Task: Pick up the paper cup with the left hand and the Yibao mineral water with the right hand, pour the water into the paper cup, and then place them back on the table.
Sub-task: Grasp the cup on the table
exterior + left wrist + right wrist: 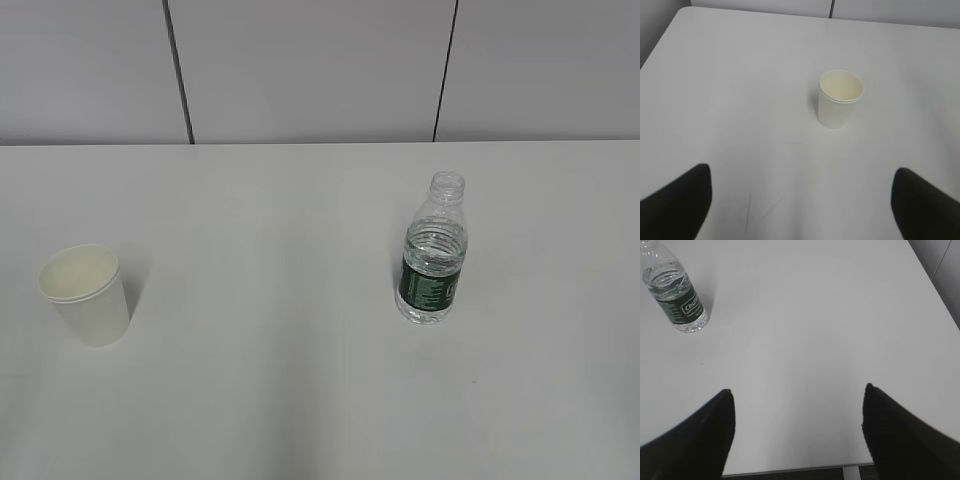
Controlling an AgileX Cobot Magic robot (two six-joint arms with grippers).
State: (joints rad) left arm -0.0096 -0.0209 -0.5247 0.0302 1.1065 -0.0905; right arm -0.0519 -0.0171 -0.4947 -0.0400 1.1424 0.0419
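Observation:
The white paper cup (87,293) stands upright and empty on the left of the white table (260,230). It also shows in the left wrist view (840,99), well ahead of my left gripper (802,172), which is open and empty. The Yibao mineral water (433,251), a clear capless bottle with a dark green label, stands upright right of centre. In the right wrist view the bottle (674,294) is far ahead and to the left of my right gripper (798,390), which is open and empty. Neither arm shows in the exterior view.
A grey panelled wall (320,70) runs behind the table's far edge. The table's near edge (800,469) lies just under my right gripper. Faint scratches (760,210) mark the tabletop near my left gripper.

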